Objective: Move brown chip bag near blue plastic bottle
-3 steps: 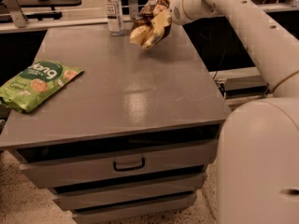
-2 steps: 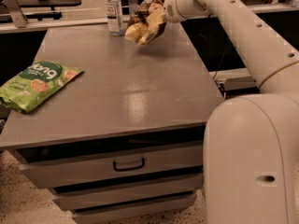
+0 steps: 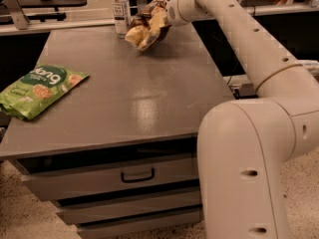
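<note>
The brown chip bag (image 3: 147, 25) has a dark brown upper part and a cream-yellow lower end. It hangs tilted just above the far part of the grey table (image 3: 139, 93). My gripper (image 3: 162, 15) is shut on the bag's upper end, at the far middle of the table. The blue plastic bottle (image 3: 120, 10), clear with a white label, stands upright at the table's far edge, just left of the bag and close to its lower end.
A green snack bag (image 3: 39, 90) lies flat near the table's left edge. My arm (image 3: 259, 49) reaches in from the right over the table's right side. Drawers (image 3: 134, 176) are in the table's front. A dark counter stands behind the table.
My gripper has carried the brown chip bag left, toward the bottle. The bag's lower end is now closer to the bottle.
</note>
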Controlling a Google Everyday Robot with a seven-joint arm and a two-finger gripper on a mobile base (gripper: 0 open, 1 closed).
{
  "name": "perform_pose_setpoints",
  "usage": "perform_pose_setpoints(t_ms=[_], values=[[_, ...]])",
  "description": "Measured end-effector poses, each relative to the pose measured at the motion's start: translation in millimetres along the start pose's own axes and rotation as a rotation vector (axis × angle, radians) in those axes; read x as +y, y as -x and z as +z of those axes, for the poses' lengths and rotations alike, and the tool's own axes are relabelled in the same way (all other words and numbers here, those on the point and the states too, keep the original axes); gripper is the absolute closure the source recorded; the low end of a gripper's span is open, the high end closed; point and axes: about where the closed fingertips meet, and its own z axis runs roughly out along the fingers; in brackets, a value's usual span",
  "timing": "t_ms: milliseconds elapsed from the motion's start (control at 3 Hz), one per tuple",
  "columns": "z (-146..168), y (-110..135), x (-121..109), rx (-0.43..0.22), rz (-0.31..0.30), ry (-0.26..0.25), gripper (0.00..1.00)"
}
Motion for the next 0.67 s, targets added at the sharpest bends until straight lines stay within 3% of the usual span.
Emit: perform_pose_setpoints(t_ms=[667], values=[[23,-8,12,0.044,0.046,0.050,0.57]])
